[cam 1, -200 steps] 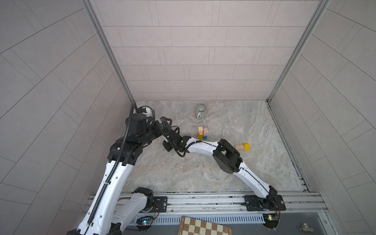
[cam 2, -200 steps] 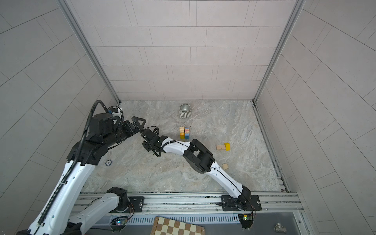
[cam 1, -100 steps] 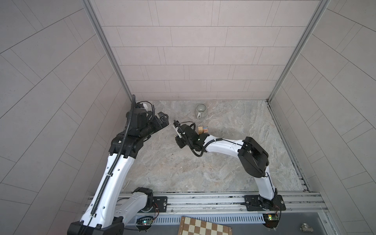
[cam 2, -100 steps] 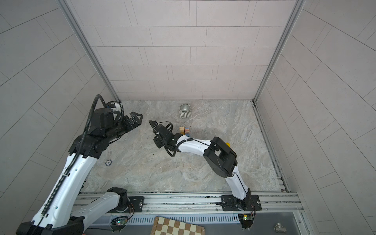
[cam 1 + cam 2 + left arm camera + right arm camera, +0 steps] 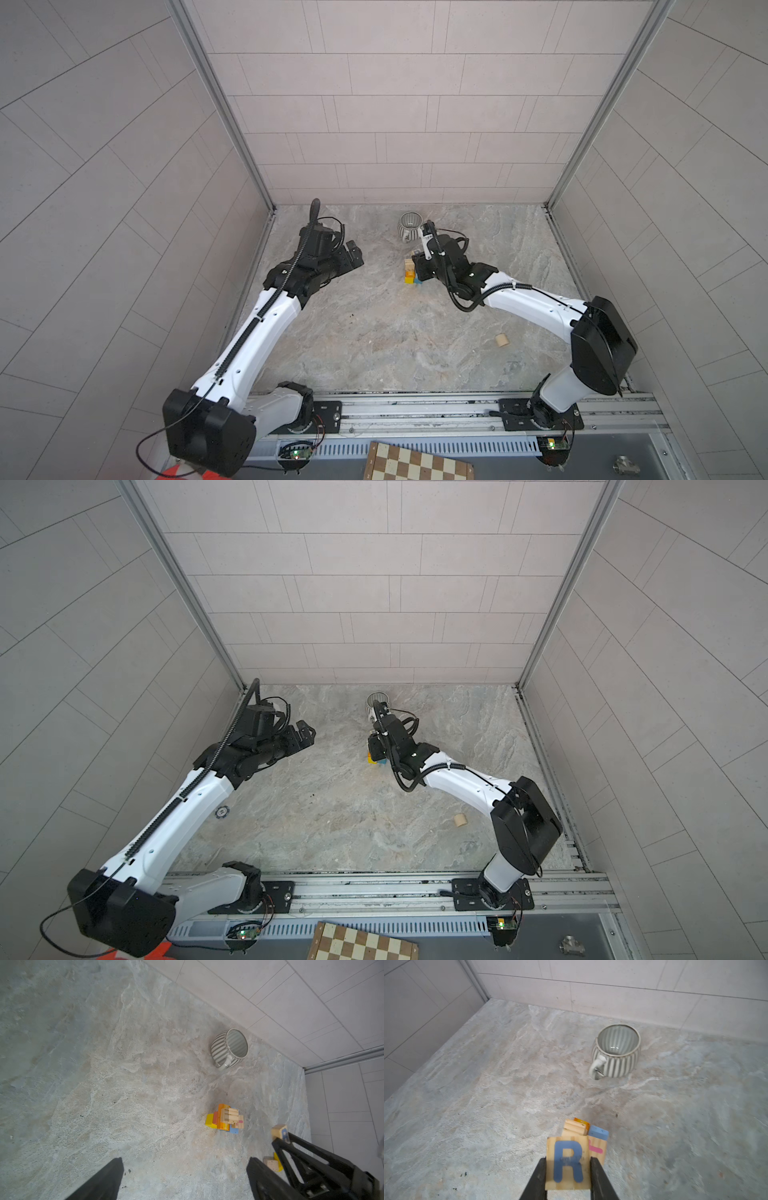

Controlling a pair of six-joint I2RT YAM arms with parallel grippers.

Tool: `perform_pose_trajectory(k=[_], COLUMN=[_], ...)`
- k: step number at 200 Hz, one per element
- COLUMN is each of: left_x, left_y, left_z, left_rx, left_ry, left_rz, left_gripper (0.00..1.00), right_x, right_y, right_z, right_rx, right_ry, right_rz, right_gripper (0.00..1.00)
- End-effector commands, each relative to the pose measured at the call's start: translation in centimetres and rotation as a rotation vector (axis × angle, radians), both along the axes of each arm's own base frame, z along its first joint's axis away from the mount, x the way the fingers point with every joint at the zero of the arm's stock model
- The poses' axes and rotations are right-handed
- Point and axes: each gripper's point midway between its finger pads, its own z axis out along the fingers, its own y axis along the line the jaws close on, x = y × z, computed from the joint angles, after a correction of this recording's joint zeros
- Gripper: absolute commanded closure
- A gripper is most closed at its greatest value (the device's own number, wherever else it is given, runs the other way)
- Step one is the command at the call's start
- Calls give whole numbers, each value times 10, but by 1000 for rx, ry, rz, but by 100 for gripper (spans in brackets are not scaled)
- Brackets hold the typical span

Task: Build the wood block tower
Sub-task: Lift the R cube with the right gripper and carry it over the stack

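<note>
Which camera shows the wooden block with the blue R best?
The right wrist view: the R block fills the foreground, letter facing the camera, clamped between the jaws. The left wrist view shows it small, side on. In both top views the right arm mostly hides it.

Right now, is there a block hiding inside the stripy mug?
No, the right wrist view looks straight into the mug and shows only its bare ribbed inside.

Even diffuse light, soft shadows — wide-angle edge distortion, slight motion blur.
</note>
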Motion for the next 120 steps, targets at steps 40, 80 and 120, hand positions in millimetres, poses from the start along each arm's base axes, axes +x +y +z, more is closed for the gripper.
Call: perform_pose_trajectory(k=[40,80,120], left_x=[4,3,2], left_y=[-4,-9,-13], left_z=[-13,-33,-42], left_rx=[30,65,110], left_ry=[30,125,223], left_rz=[-21,-75,-149], left_gripper=[2,1,1], right_x=[1,8,13], right_y=[-40,-36,-28], right_z=[-21,-33,-42], right_rx=[34,59,66], right_ry=[78,128,185], right_rz=[-72,-60,-30], right_gripper=[84,84,83])
